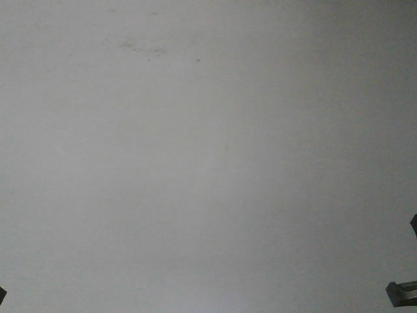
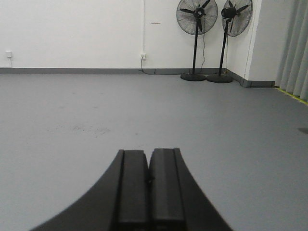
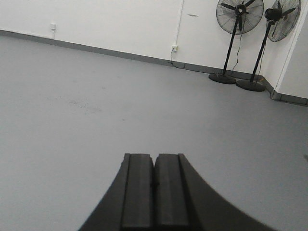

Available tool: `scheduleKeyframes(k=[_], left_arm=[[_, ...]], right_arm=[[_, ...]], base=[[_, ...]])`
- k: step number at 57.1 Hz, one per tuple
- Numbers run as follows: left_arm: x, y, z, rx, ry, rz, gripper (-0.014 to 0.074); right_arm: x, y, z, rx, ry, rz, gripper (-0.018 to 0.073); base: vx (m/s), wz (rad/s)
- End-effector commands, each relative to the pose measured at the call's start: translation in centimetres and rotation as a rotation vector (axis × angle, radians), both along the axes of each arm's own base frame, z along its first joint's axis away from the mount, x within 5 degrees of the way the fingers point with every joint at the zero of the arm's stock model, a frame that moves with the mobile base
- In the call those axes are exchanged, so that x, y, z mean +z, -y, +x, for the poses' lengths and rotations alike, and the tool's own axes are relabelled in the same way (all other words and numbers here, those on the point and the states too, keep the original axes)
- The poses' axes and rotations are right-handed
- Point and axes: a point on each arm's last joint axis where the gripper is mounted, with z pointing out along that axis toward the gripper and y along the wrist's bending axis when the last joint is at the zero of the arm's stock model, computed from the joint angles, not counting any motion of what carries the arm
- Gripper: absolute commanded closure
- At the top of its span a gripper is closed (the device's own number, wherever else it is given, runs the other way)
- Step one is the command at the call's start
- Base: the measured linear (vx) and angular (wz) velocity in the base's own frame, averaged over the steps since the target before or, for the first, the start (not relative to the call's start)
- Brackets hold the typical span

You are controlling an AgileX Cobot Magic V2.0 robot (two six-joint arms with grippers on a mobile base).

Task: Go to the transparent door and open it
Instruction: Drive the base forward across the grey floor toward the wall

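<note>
- Door: not in any view. Its place cannot be told from these pictures, and no frame or handle shows.
- Left hand: fingers pressed together, gripping nothing, pointing low across the floor.
- Right hand: likewise closed and empty, over grey floor.
- Front view: one plain grey surface fills it, floor or wall I cannot tell, with faint specks near the top. Dark arm parts show at the lower right corner and a sliver at the lower left.
- Far side: white wall with grey skirting and sockets. Two fans stand side by side in the far right corner.
- Right edge, left wrist view: grey curtain, with a yellow line on the floor below it.
- Done: nothing yet, by my reading. The robot looks to be on open floor, well apart from any doorway.
- Left to do: find and drive to the door, bring a hand to its handle, open that hand, grip, and slide the door aside.
</note>
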Motion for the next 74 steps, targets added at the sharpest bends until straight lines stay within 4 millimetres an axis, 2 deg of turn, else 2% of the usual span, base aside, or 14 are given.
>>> scheduleKeyframes(k=[1, 74], left_arm=[[0.53, -0.06, -0.07, 0.004, 0.085, -0.022, 0.0599], [0.53, -0.06, -0.07, 0.004, 0.085, -0.022, 0.0599]], right_arm=[[0.72, 0.11, -0.02, -0.013, 0.098, -0.005, 0.0561], [0.68, 0.10, -0.02, -0.011, 0.095, -0.006, 0.0561]], base=[[0.00, 0.00], [0.04, 0.02]])
